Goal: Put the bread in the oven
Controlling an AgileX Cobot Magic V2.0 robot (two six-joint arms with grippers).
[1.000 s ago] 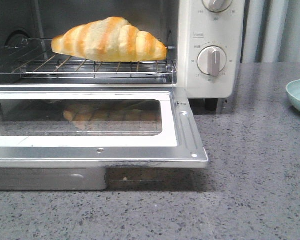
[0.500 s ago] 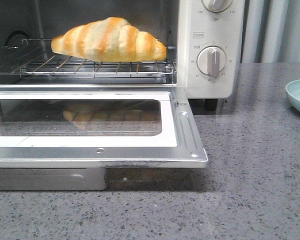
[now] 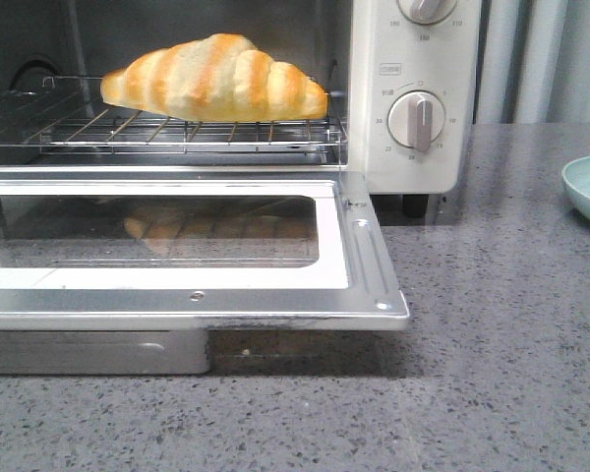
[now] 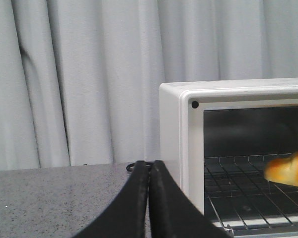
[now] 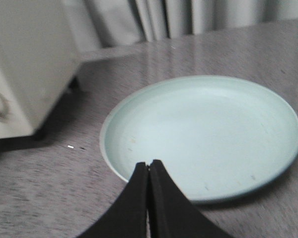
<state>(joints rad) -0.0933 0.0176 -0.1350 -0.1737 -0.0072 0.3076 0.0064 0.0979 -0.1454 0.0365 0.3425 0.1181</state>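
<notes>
The bread, a crescent roll with golden stripes, lies on the wire rack inside the cream-white oven. The glass door hangs dropped open and level. In the left wrist view one end of the bread shows inside the oven; my left gripper is shut and empty, off to the outer side of the oven. My right gripper is shut and empty over the near rim of a pale green plate. Neither gripper appears in the front view.
The pale green plate sits at the table's right edge, empty. Round dials are on the oven's right panel. A black cable loop lies behind the oven's left corner. Grey curtains hang at the back. The open door juts toward the table's front.
</notes>
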